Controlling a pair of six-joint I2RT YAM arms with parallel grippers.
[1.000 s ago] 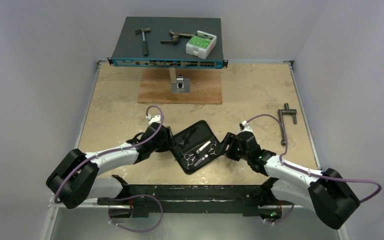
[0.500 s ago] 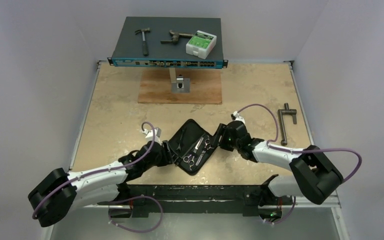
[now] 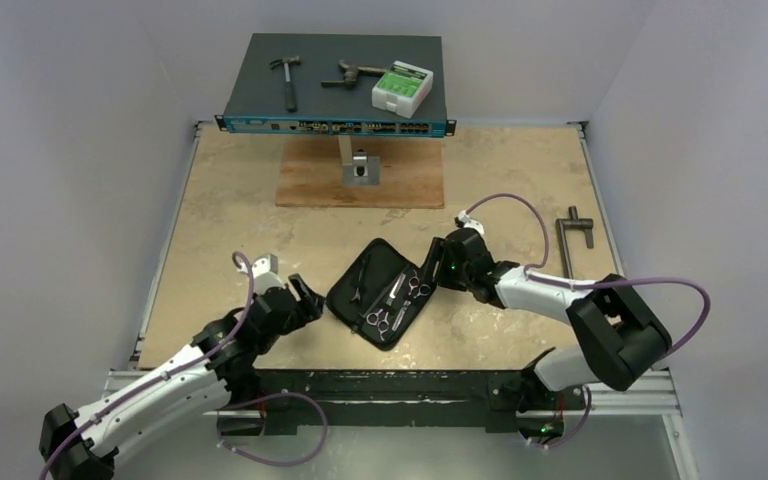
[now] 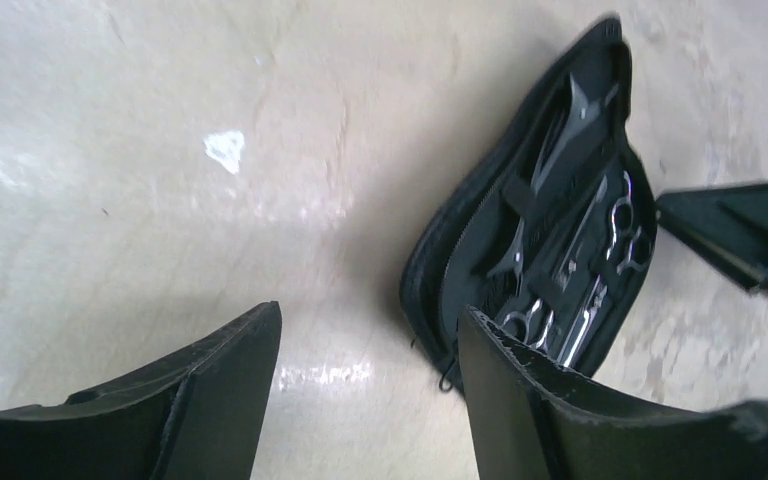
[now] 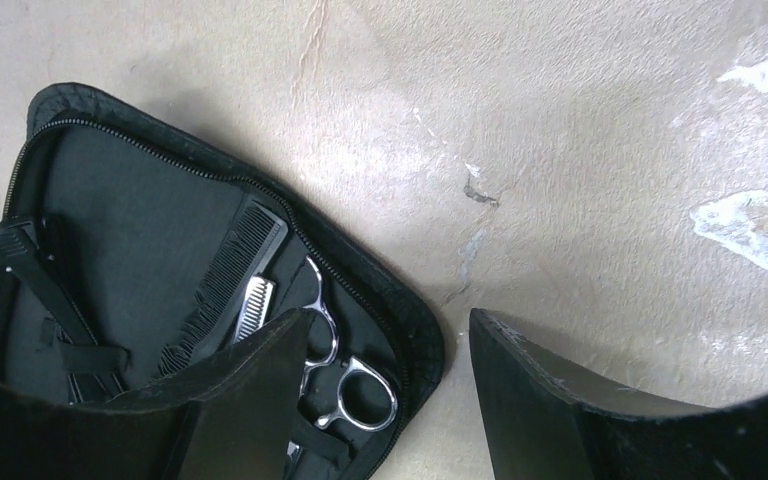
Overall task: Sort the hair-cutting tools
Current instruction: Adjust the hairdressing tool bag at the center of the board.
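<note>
An open black zip case (image 3: 385, 256) lies near the table's front centre. It holds two silver scissors (image 3: 379, 320) (image 3: 417, 286), a black comb (image 3: 397, 289) and a black clip (image 3: 360, 275). My left gripper (image 3: 300, 296) is open and empty, just left of the case and apart from it; its view shows the case (image 4: 460, 260) and scissors (image 4: 625, 215). My right gripper (image 3: 432, 273) is open over the case's right edge. Its view (image 5: 388, 320) shows one finger above the scissors ring (image 5: 365, 396), the other over bare table, with the comb (image 5: 225, 268) and clip (image 5: 50, 272) beyond.
A blue network switch (image 3: 335, 125) on a stand at the back carries a hammer (image 3: 286, 80), a rusty tool (image 3: 350, 73) and a white-green box (image 3: 401, 88). A wooden board (image 3: 360, 180) lies beneath. A grey T-shaped bar (image 3: 569, 245) lies at the right.
My left gripper has pulled back to the left, off the case's left edge. My right gripper has moved up along the case's right edge. The case has shifted slightly.
</note>
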